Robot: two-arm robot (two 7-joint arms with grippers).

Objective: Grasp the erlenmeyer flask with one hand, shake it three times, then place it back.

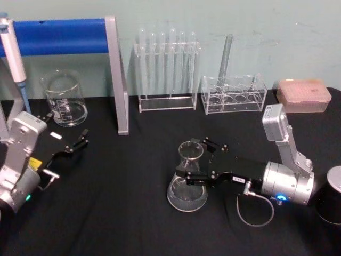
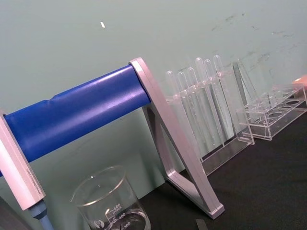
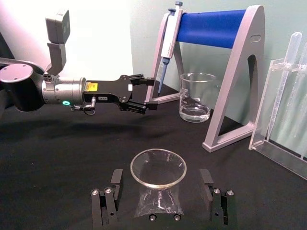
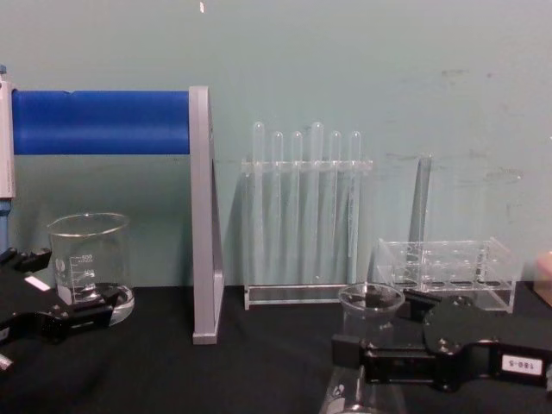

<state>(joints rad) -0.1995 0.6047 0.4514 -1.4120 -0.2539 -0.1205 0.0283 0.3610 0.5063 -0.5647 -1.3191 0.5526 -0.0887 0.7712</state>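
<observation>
Straddling the neck of the erlenmeyer flask, the right hand reaches in from the robot's right, its two flat fingers spread, one on either side of the glass; the right wrist view shows a clear gap on both sides, so nothing is pinched yet. The flask stands upright on the bench, in front of the robot and a little to its right. The step in hand appears to be the grasp itself, with lifting, shaking and replacing all yet to be done. The next move probably calls for closing evenly on the neck below the flared rim, firmly enough that smooth glass does not slip, then lifting straight up. The left hand is parked at the robot's left, fingers also spread and empty, near a graduated beaker. The bench is covered in black cloth; along its back stand a blue-barred pipette stand, a test tube rack, a lower clear rack and a pink tip box, against a pale green wall.
</observation>
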